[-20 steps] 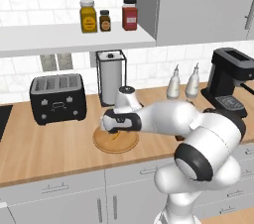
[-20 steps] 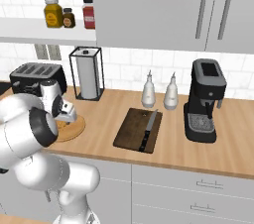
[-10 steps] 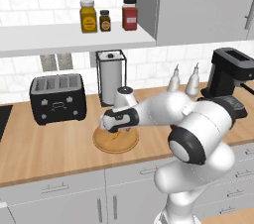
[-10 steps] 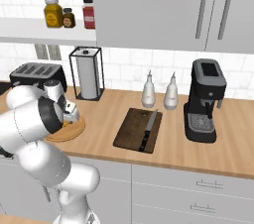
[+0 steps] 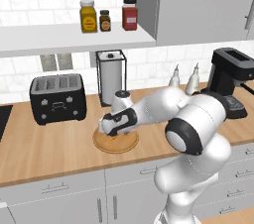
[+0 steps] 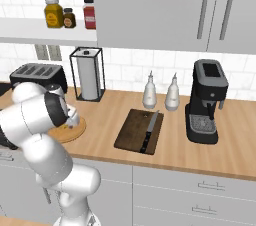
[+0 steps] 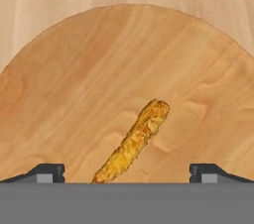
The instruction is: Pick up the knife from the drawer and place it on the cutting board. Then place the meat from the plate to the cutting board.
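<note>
- The knife (image 6: 149,131) lies on the cutting board (image 6: 131,136), blade pointing to the far side, so I judge the first half of the job done and the meat step in hand.
- The gripper (image 7: 126,172) hangs right above the plate (image 7: 74,94), jaws spread wide and holding nothing; one fingertip (image 7: 47,172) shows on each side of the hand view.
- The meat (image 7: 133,140) lies on the plate between those tips, slanted across the gap, its near end running under the bottom of the hand view.
- In the left base view the gripper (image 5: 116,125) is low over the plate (image 5: 117,143), near the front edge of the table (image 5: 49,143).
- Next move, as I read it: drop straight down, close on that thin strip, lift, then swing right to the board. The piece is small and lies slanted, so a twist of the wrist may help; a shallow pinch could let it slip.
- Around it: a toaster (image 5: 57,98) to the left, a paper towel stand (image 5: 111,77) behind the plate, two bottles (image 6: 161,91) and a coffee machine (image 6: 206,101) farther right.
- Nothing stands on the table between plate and board; the bottles sit just behind the board, so the carry should stay toward the near side.
</note>
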